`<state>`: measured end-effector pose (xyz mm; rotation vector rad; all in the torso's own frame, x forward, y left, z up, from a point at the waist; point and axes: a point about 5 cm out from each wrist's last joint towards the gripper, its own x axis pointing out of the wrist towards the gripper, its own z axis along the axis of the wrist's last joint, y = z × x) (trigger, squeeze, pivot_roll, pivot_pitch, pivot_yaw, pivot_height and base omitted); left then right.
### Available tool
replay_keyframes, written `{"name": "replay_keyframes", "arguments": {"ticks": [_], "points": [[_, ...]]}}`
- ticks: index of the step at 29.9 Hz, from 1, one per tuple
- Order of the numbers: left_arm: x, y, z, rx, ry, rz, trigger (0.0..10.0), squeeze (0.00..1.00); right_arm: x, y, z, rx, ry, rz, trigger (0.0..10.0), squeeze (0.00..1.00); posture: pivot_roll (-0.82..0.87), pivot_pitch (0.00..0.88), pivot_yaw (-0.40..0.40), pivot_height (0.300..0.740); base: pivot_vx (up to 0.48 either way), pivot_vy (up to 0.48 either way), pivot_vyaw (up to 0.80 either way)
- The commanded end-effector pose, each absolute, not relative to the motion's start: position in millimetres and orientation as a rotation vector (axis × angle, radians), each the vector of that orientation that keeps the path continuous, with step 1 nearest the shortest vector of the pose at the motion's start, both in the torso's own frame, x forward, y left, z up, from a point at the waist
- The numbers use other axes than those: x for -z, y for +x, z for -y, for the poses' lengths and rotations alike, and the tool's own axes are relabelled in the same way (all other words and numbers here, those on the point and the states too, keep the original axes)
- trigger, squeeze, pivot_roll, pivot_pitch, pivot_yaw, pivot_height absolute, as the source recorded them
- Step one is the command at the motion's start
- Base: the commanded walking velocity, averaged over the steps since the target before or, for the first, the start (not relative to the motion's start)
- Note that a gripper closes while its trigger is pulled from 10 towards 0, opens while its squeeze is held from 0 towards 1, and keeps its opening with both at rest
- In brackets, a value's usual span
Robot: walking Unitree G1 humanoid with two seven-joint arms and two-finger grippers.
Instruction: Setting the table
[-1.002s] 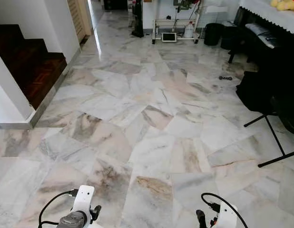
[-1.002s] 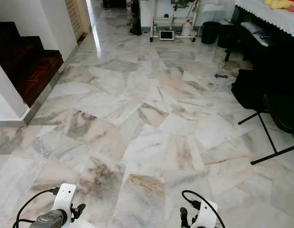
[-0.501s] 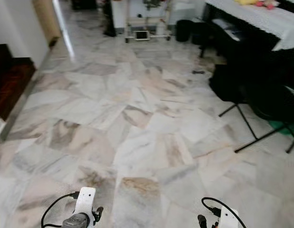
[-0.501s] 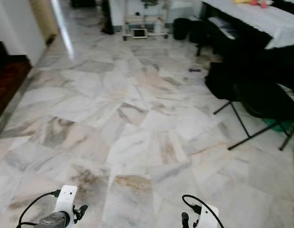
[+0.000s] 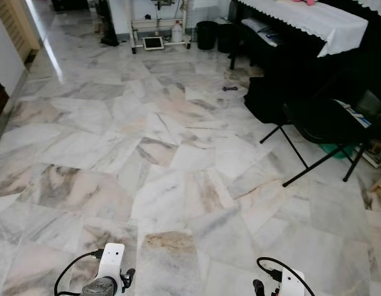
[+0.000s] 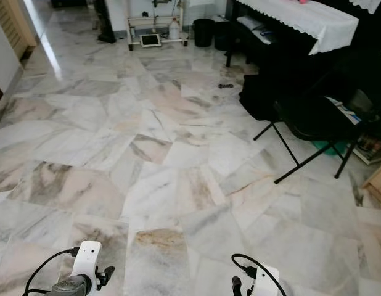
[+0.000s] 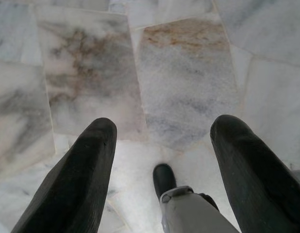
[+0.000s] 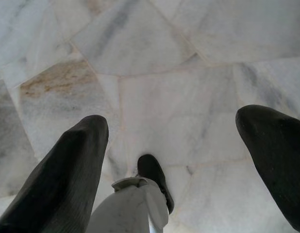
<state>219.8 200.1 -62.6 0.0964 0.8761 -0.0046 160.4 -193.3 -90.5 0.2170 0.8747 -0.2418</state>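
My left gripper (image 7: 162, 131) hangs low over the marble floor (image 5: 178, 154), open, with nothing between its black fingers (image 7: 87, 165). My right gripper (image 8: 174, 121) hangs the same way, open and empty. Both wrists sit at the bottom edge of the eye views, the left arm (image 5: 107, 274) and the right arm (image 5: 283, 285). A dark piece of furniture under a white lace cloth (image 5: 301, 15) stands at the far right. No tableware can be made out.
A black folding chair (image 5: 320, 120) and a black bag (image 5: 264, 98) stand on the right, something green (image 5: 332, 150) beneath the chair. A black bin (image 5: 206, 34) and a white rack (image 5: 155, 28) are at the back. A small dark object (image 5: 230, 88) lies on the floor.
The whole picture has swung to the right: the stairs have slid out on the left, and the chair and cloth-covered furniture have come further in. Both arms hang as before.
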Motion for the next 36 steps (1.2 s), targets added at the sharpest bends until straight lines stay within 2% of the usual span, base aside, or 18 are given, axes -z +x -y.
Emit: {"name": "replay_keyframes", "arguments": {"ticks": [1,9,13,20,24,36], "points": [[65,216,-204,-0.006,0.103,-0.905,10.0,0.0,93,155,192,0.234,0.209,-0.898,10.0,0.0,0.05,0.0,-0.015,0.74,0.0,0.0,-0.78],[65,216,-204,-0.002,0.131,-0.91,10.0,0.0,94,152,193,0.207,0.186,-0.918,10.0,0.0,0.06,0.0,-0.012,0.74,0.0,0.0,-0.78],[65,216,-205,-0.009,0.135,-0.91,10.0,0.0,96,147,196,0.207,0.183,-0.931,10.0,0.0,0.06,0.0,-0.013,0.74,0.0,-0.407,-0.78],[65,216,-204,-0.022,0.126,-0.907,10.0,0.0,96,143,204,0.211,0.175,-0.939,10.0,0.0,0.06,0.0,-0.022,0.74,0.0,0.0,-0.78],[66,214,-203,-0.022,0.128,-0.914,10.0,0.0,96,142,206,0.209,0.172,-0.94,10.0,0.0,0.06,0.0,-0.025,0.74,0.0,-0.379,-0.78],[68,211,-203,-0.028,0.113,-0.927,10.0,0.0,96,144,203,0.2,0.166,-0.943,10.0,0.0,0.05,0.0,-0.024,0.74,0.0,0.0,-0.78]]}}
